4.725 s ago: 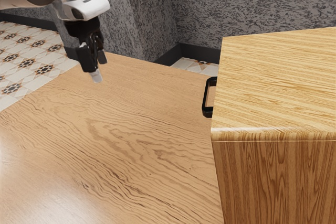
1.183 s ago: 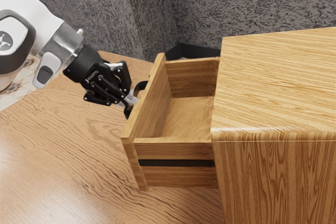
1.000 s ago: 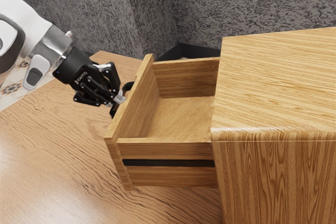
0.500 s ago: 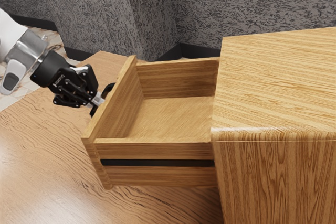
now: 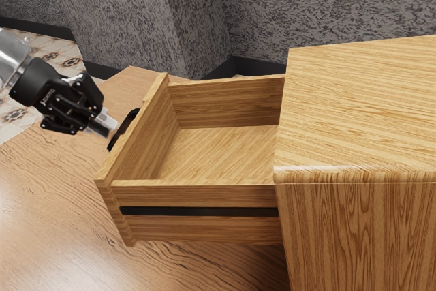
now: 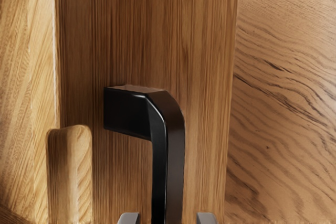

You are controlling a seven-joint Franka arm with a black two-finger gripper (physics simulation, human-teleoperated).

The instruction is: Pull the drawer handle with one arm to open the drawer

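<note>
Grey speckled wall [image 5: 204,11] at the back, patterned floor tiles [image 5: 51,52] at the exterior view's left, wood-grain table [image 5: 54,236] under everything. On the table at the exterior view's right sits the cabinet [image 5: 361,134], same wood finish and the biggest item in shot. Its drawer [image 5: 225,195] is open: it stands well out of the cabinet toward the exterior view's left, inner walls and floor in plain sight, with a dark slot running along its near side. My arm [image 5: 37,86] comes in from the exterior view's left edge, lying roughly level and pointing at the drawer's front panel [image 5: 139,134]. The gripper [image 5: 105,125] is just off the outer face of that panel, right at the handle [image 5: 120,127], a black bar mounted on the panel and partly hidden behind the panel's edge from this side. In the wrist view the handle [image 6: 168,145] runs straight down the panel to the hand, bending into its mount at the far end. Both fingertips [image 6: 128,217] stand apart, one on each side of the bar, with a strip of wood showing between each tip and the bar. So the bar is between spread fingers, not clamped.
</note>
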